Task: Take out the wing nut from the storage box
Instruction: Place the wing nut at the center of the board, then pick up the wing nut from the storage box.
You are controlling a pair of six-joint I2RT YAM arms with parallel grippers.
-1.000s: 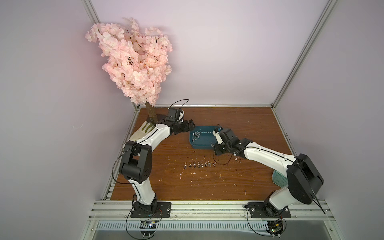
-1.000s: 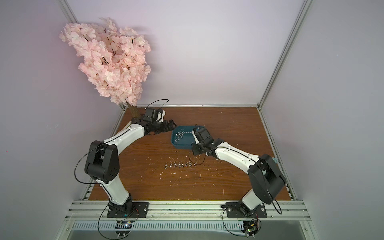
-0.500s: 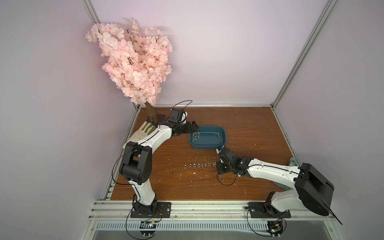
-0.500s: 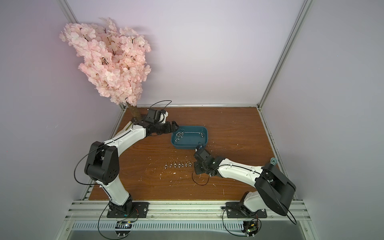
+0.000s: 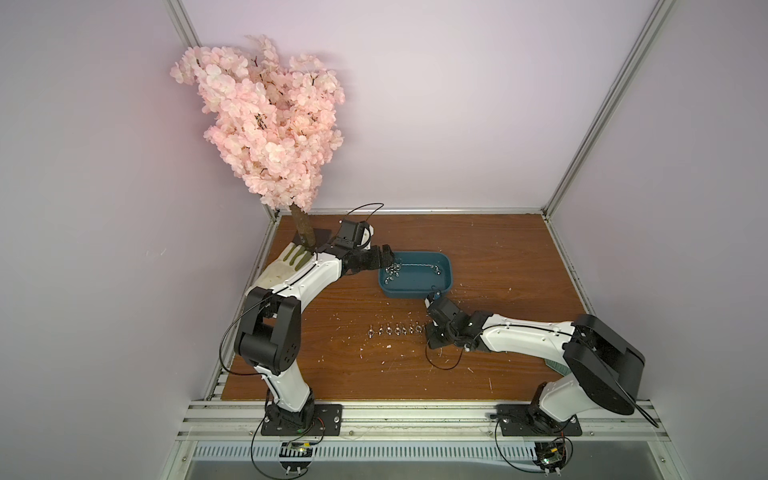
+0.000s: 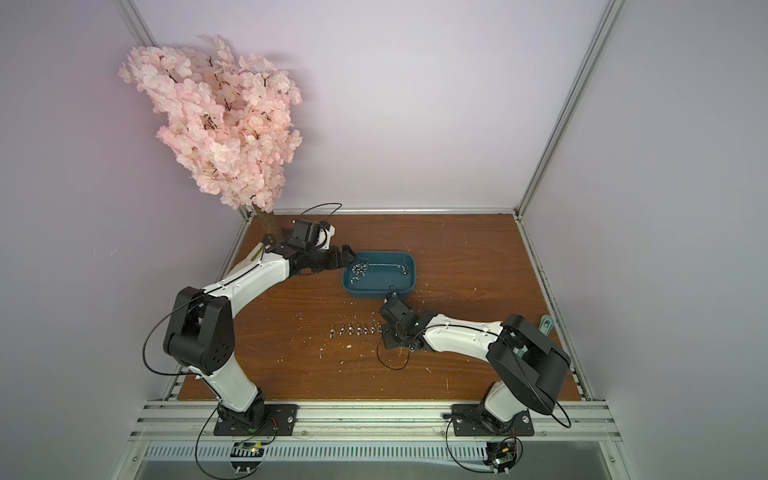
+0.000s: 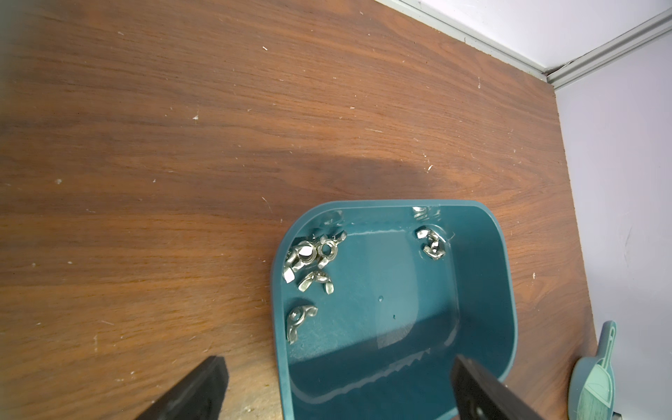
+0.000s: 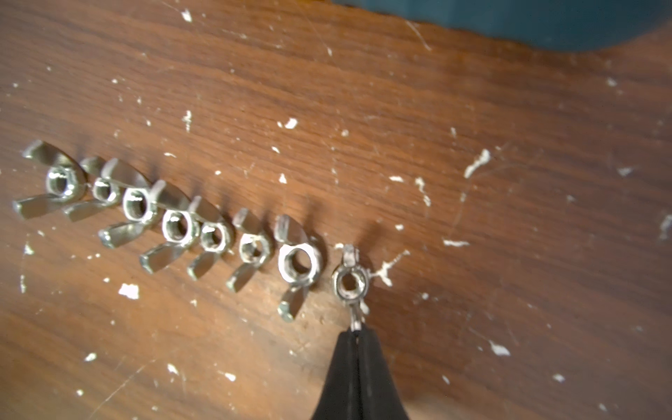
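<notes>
Pinching wing nut (image 8: 350, 283) by a wing in clamped right tool (image 8: 358, 332), to extend row (image 8: 174, 222) at 3 o'clock (left tool (image 7: 338, 365) agape)

Left arm (image 5: 299, 278): white and black, elbow raised, reaching toward the table's far edge. Left gripper (image 7: 336, 371): jaws spread wide.
Right arm (image 5: 523, 336): stretched low toward table centre. Right gripper (image 8: 358, 332): pinched on small silver metal wing nut (image 8: 350, 282).

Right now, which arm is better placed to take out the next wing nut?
Left: the left end effector, open, hovers at the storage box; the right end effector grips a wing nut.
</notes>
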